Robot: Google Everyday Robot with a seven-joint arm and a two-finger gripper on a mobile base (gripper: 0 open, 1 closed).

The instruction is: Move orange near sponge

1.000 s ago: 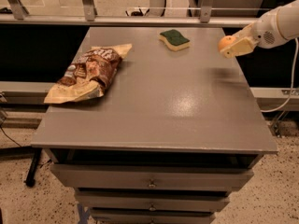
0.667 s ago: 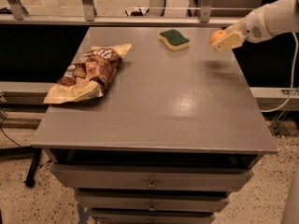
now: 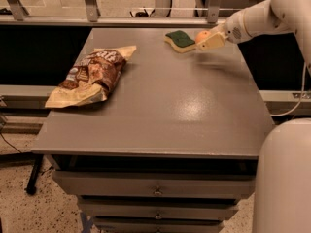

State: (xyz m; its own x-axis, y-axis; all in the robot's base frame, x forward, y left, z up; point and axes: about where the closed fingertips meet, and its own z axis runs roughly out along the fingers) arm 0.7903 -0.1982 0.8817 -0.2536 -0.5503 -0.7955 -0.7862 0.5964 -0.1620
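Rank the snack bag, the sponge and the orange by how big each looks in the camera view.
Largest: the crumpled brown-and-tan snack bag, though it also lies nearest the camera.
Next: the green-topped yellow foam sponge.
Smallest: the small round orange fruit, partly hidden in the gripper just right of the sponge.

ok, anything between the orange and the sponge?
Nothing visible. The gripper holds the orange right beside the sponge, at its right edge, with no object between them. The snack bag lies far off on the left side of the table.
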